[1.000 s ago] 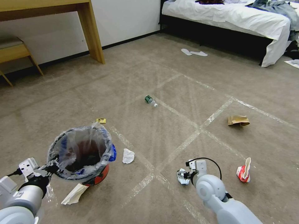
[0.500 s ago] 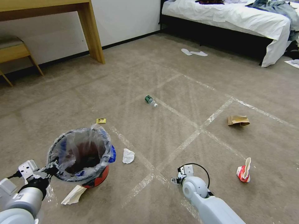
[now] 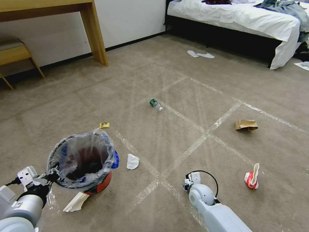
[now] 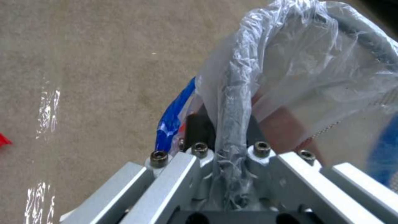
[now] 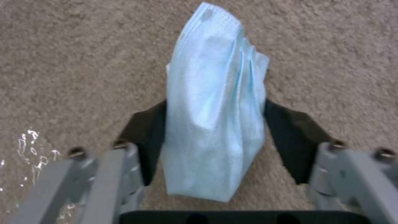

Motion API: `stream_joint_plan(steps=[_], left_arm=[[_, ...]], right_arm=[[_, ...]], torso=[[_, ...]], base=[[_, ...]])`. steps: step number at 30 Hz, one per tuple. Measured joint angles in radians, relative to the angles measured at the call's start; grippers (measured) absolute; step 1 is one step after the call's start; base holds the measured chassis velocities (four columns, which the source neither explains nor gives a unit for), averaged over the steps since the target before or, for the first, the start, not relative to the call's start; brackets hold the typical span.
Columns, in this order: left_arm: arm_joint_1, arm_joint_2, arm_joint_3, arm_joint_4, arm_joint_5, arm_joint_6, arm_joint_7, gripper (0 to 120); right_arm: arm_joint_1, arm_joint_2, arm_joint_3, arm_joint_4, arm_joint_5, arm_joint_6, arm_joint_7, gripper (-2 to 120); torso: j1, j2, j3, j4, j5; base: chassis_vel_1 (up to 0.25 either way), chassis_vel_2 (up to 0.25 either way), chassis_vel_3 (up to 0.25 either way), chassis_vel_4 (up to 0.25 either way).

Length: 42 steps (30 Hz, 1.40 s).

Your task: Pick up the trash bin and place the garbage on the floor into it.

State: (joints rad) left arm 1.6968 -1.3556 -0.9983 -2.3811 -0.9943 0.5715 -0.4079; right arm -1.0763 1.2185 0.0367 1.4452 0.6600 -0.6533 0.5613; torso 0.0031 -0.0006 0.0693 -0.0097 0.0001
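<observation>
Down at my lower left, the left gripper (image 4: 232, 155) is clamped on the rim of the small round red-orange trash bin (image 3: 82, 159) with its crinkled clear plastic liner; the bin sits low beside a flat white paper scrap (image 3: 76, 202); whether it clears the beige-brown carpeted floor (image 3: 154, 138) I can't tell. Right gripper (image 5: 215, 133) is low at the carpet by the shiny tape cross, its dark pads either side of a pale blue pleated face mask (image 5: 213, 121), closed on it or nearly so; I read this as the pick-up step for that piece. Next move, I reckon, needs a lift and a carry across over the bin mouth. Waiting on the carpet: crumpled white tissue (image 3: 132, 161), red-and-white carton (image 3: 251, 178), brown paper bag (image 3: 246, 125), green-labelled plastic bottle (image 3: 155, 104).
</observation>
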Motion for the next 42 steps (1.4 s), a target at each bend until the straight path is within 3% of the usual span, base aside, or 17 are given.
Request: stream_joint_plan(steps=[11,13,16,21,24,25,26,27,28,29,32,35,37,42], left_arm=[[0.006,-0.002,0.004,-0.004,0.005,-0.002,0.000,2],[0.008,-0.004,0.005,-0.006,0.006,-0.003,0.000,2],[0.011,-0.006,0.006,-0.010,0.007,-0.003,0.000,2],[0.018,-0.007,0.008,-0.017,0.010,-0.003,0.001,2],[0.024,-0.007,0.011,-0.029,0.009,-0.003,0.001,2],[0.024,-0.007,0.011,-0.029,0.009,-0.003,0.001,2],[0.028,-0.007,0.014,-0.034,0.007,-0.003,0.001,2],[0.028,-0.007,0.014,-0.034,0.007,-0.003,0.001,2],[0.030,-0.007,0.018,-0.039,0.006,-0.003,0.001,2],[0.030,-0.007,0.018,-0.039,0.006,-0.003,0.001,2],[0.029,-0.003,0.029,-0.049,-0.002,0.001,0.001,2],[0.028,-0.001,0.030,-0.050,-0.005,0.003,0.001,2],[0.020,0.015,0.036,-0.052,-0.022,0.008,0.003,2],[0.011,0.035,0.044,-0.051,-0.033,0.018,0.010,2]], right_arm=[[-0.028,-0.012,0.011,0.029,-0.023,0.012,-0.010,18],[-0.037,-0.016,0.015,0.042,-0.028,0.015,-0.013,6],[-0.045,-0.020,0.019,0.051,-0.035,0.022,-0.015,0],[-0.065,-0.034,0.042,0.089,-0.052,0.051,-0.035,0],[-0.086,-0.074,0.081,0.177,-0.056,0.168,-0.107,0],[-0.086,-0.074,0.081,0.177,-0.056,0.168,-0.107,0],[-0.091,-0.098,0.099,0.233,-0.053,0.259,-0.170,0],[-0.091,-0.098,0.099,0.233,-0.053,0.259,-0.170,0],[-0.088,-0.122,0.116,0.290,-0.053,0.370,-0.247,0],[-0.088,-0.122,0.116,0.290,-0.053,0.370,-0.247,0],[-0.060,-0.171,0.127,0.407,-0.022,0.552,-0.395,0],[-0.054,-0.181,0.126,0.430,-0.005,0.575,-0.418,0],[-0.011,-0.233,0.092,0.538,0.096,0.687,-0.535,0],[0.073,-0.287,0.007,0.641,0.224,0.734,-0.616,0]], torso=[[0.000,0.000,0.000,0.0000,0.0001],[0.000,0.000,0.000,0.0000,0.0001],[0.000,0.000,0.000,0.0000,0.0001],[0.000,0.000,0.000,0.0000,0.0002],[0.000,0.000,0.000,-0.0001,0.0002],[0.000,0.000,0.000,-0.0001,0.0002],[0.000,0.000,0.000,-0.0001,0.0002],[0.000,0.000,0.000,-0.0001,0.0002],[0.000,0.000,0.000,0.0000,0.0000],[0.000,0.000,0.000,0.0000,0.0000],[0.000,0.000,0.000,0.0002,0.0001],[0.000,0.000,0.000,0.0002,0.0000],[0.000,0.000,0.000,0.0000,0.0001],[0.000,0.000,0.000,0.0000,-0.0001]], base=[[0.000,0.000,0.000,0.000],[0.000,0.000,0.000,0.000],[0.000,0.000,0.000,0.000],[0.000,0.000,0.000,0.000],[0.000,0.000,0.000,0.000],[0.000,0.000,0.000,0.000],[0.000,0.000,0.000,0.000],[0.000,0.000,0.000,0.000],[0.000,0.000,0.000,0.000],[0.000,0.000,0.000,0.000],[0.000,0.000,0.000,0.000],[0.000,0.000,0.000,0.000],[0.000,0.000,0.000,0.000],[0.000,0.000,0.000,0.000]])
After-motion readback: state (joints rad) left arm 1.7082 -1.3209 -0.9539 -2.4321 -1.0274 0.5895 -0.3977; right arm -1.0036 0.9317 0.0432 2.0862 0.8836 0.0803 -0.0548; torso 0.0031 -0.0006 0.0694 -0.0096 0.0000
